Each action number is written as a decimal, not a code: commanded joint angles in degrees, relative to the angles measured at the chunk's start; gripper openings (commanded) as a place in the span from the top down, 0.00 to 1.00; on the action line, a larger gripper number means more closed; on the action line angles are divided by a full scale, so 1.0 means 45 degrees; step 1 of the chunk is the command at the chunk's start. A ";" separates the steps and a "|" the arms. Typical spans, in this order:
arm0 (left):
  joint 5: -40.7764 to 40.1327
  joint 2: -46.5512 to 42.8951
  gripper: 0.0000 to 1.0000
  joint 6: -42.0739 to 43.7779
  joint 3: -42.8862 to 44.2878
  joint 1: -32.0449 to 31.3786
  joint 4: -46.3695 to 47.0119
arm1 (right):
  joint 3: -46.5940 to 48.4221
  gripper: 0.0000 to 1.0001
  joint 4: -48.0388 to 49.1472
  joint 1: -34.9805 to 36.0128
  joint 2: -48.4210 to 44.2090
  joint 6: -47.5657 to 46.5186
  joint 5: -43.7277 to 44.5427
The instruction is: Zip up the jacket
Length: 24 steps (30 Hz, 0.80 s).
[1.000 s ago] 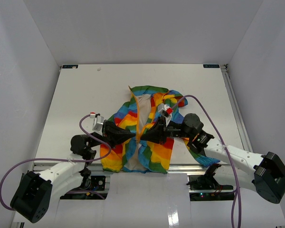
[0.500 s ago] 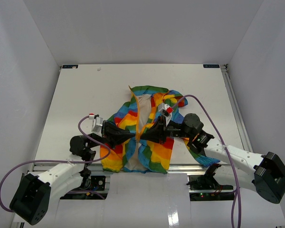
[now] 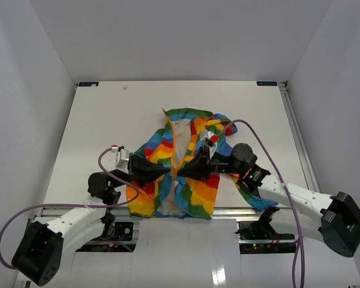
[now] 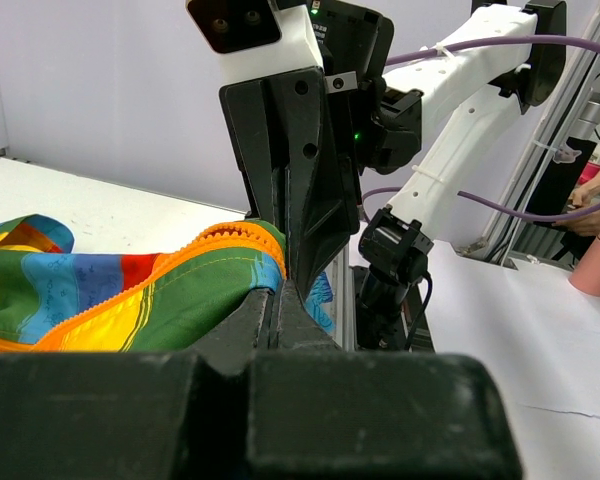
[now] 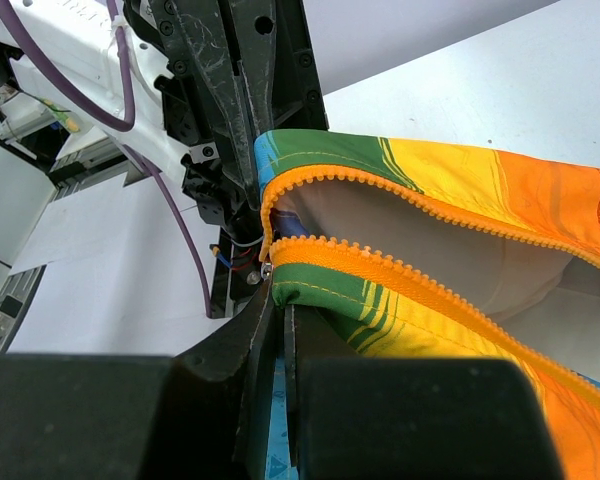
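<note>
From the left, the left arm reaches in high above the white surface [image 3: 102, 114]. Its purple cable [image 3: 105, 157] loops up behind the wrist. The left end effector [image 3: 167, 171] points toward the middle of the jacket [image 3: 198, 192]. Its fingers are pressed together, and in its own wrist view green fabric beside the orange zipper teeth runs into the narrow slit between them, so it looks clamped on the jacket's left front edge.

The jacket, its front edges held up at the low end of the zipper, is near the front edge of the surface, between the two arm bases, with the collar end away from the arms and the hem closest to them. The front stands open. Cream lining [image 3: 183, 135] shows between the rainbow panels, and the zipper [image 3: 174, 144] runs down the centre with its two rows of teeth still apart.

Just right of that line, the right end effector [image 3: 185, 170] meets the left one tip to tip. Its fingers are also drawn together, pinching the folded green and orange edge at the low end of the zipper tape. The right arm stretches back toward the near right corner.
</note>
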 commanded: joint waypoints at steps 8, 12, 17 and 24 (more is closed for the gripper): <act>-0.0317 -0.0333 1.00 0.0491 -0.0155 -0.0121 0.0009 | 0.0208 0.92 0.0923 -0.0006 -0.0170 0.0285 -0.0098; -0.0317 -0.0271 1.00 0.0554 -0.0151 -0.0137 0.0016 | 0.0238 0.92 0.0912 -0.0008 -0.0163 0.0321 -0.0130; -0.0379 -0.0261 1.00 0.0609 -0.0161 -0.0157 0.0032 | 0.0309 0.92 0.0906 0.0008 -0.0163 0.0386 -0.0156; -0.0454 -0.0297 1.00 0.0704 -0.0216 -0.0163 0.0028 | 0.0381 0.92 0.0912 0.0005 -0.0058 0.0478 -0.0195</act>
